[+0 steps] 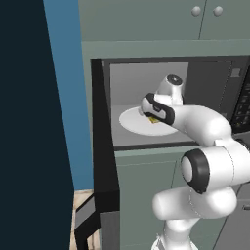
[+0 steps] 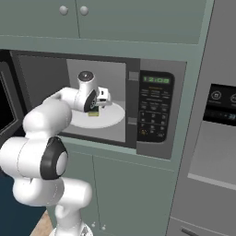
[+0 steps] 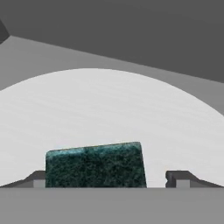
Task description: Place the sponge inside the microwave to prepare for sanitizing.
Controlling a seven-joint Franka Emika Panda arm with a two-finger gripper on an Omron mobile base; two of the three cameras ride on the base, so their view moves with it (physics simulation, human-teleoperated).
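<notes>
White turntable plate (image 3: 113, 105) under sponge (image 3: 96, 165), inside microwave (image 2: 152, 110).

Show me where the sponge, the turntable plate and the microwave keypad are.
sponge (image 3: 95, 165), hand view, dark green top.
turntable plate (image 3: 109, 109), hand view, bare white surface.
microwave keypad (image 2: 155, 113), right base view, button panel.
</notes>
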